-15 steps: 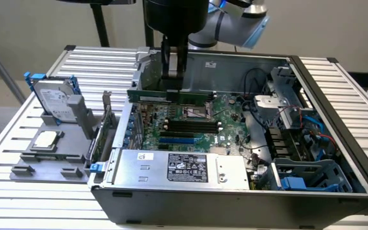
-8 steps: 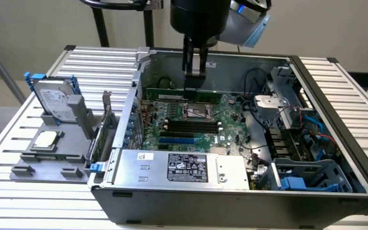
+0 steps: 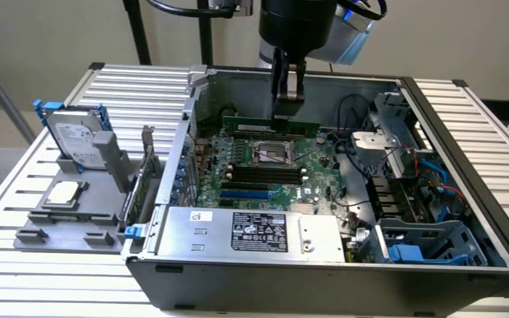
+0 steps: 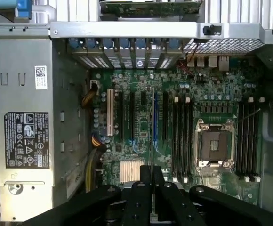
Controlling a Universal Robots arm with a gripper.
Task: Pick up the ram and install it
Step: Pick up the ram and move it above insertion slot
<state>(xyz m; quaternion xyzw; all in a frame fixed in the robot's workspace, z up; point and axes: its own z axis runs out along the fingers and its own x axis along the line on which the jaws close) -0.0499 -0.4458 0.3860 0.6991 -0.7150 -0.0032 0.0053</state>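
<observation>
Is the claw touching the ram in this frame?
Touching. In the exterior view the claw grips the ram at its top edge, mid-length.

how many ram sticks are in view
1. The ram is clamped in the gripper above the motherboard, inside the open case. Another could be hidden.

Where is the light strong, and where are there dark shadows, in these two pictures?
Exterior view: the ribbed table shines bright, while the motherboard under the hand holding the ram lies in dimmer light. Wrist view: the case's metal rim glares, and the hand is a dark silhouette.
</observation>
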